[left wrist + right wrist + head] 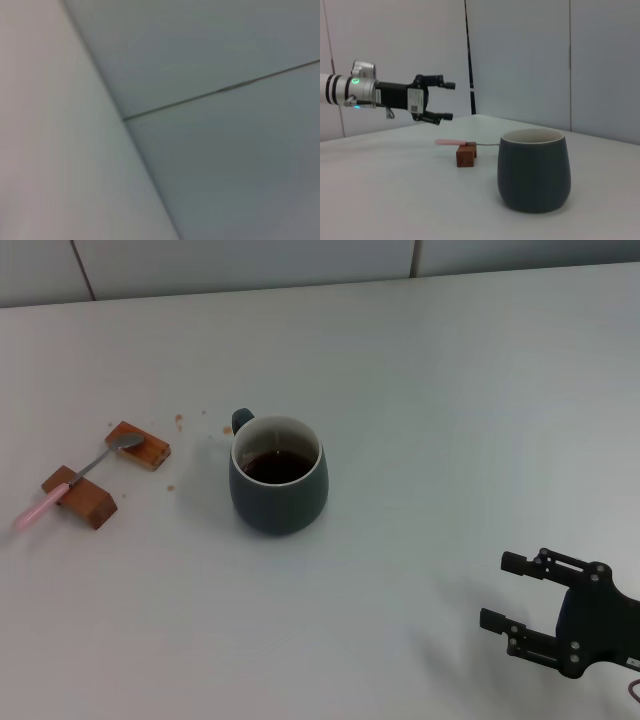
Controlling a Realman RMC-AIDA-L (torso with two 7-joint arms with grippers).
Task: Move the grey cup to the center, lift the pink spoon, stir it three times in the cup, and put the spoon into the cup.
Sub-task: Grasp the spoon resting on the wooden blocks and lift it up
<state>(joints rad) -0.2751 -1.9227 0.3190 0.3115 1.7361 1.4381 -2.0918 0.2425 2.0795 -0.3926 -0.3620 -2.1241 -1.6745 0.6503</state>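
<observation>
The grey cup [278, 480] stands upright near the middle of the white table, holding dark liquid, its handle pointing to the far side. Left of it the pink spoon [78, 476] lies across two wooden blocks, pink handle toward the near left. The right wrist view shows the cup [534, 170] close by and the spoon [451, 142] behind it. My right gripper [498, 590] hovers open and empty at the near right, well apart from the cup. My left gripper [447, 100] hangs open in the air above and beyond the spoon; the head view does not show it.
Two brown wooden blocks [138, 446] [82, 498] carry the spoon. A few small brown specks [179, 420] lie on the table near them. The table's far edge meets a panelled wall [210, 60]. The left wrist view shows only the table top and wall panels.
</observation>
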